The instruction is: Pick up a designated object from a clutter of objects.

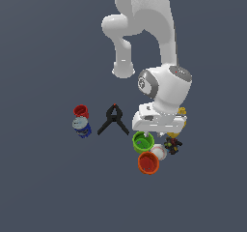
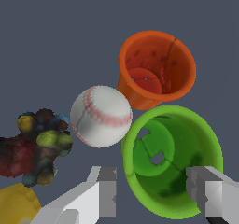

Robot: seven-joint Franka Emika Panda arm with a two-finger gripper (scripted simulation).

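One upright green cup (image 2: 172,160), mouth facing up.

From the exterior view I could see the gripper (image 1: 155,129) fingertips just below the hand body, and it hid most of the yellow bottle (image 1: 182,111) behind it. In the wrist view the frame edge cropped that bottle beside the pincer — also both fingers' (image 2: 103,190) bases.

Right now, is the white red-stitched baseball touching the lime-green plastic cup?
Cannot tell. In the wrist view the baseball meets the rim of the lime-green cup with no visible gap, but overlap could hide one. The exterior view is too small to settle it.
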